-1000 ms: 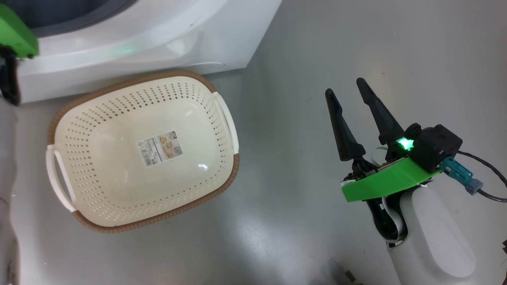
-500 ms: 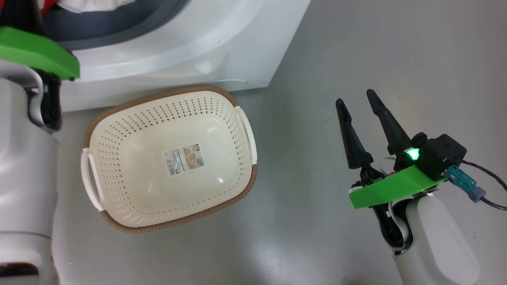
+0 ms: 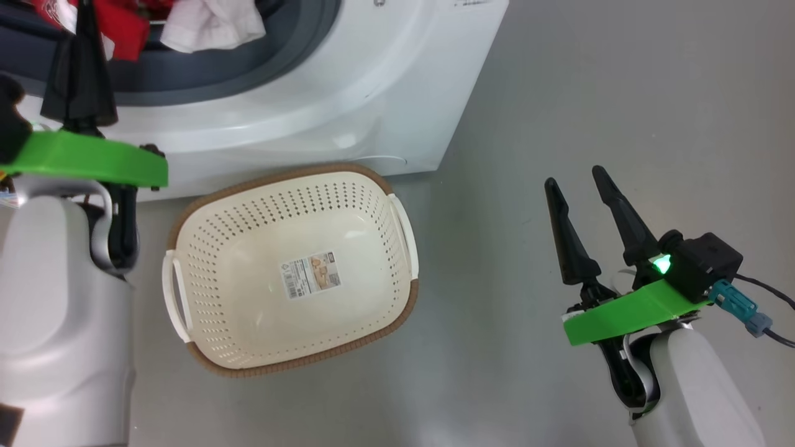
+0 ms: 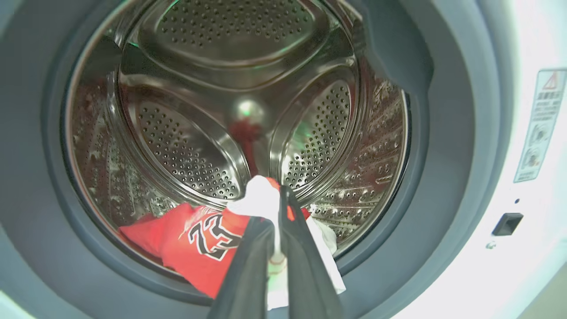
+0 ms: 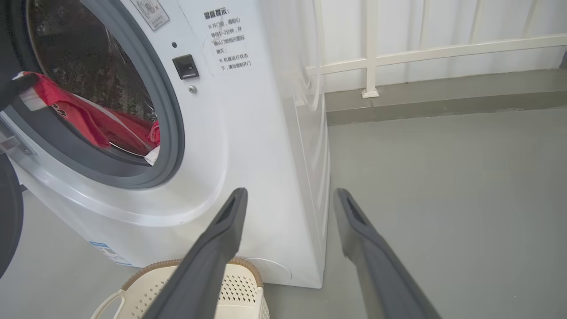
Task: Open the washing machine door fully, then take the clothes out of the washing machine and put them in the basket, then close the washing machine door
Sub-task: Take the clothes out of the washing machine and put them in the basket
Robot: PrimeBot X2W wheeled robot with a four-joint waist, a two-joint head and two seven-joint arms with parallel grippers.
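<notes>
The left gripper (image 4: 275, 207) is being seen pinched on the clothes (image 4: 186, 239) at the lower edge of the washing machine (image 3: 348, 93) opening, and a slow pull toward the basket (image 3: 214, 261) just in front is being called for.

"23" on the clothes (image 4: 195, 241); Chinese notice (image 5: 228, 37) on the washing machine (image 5: 248, 177)

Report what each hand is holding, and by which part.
The left hand is shut on the clothes, pinching a white fold of them. The right hand is open, holding nothing.
</notes>
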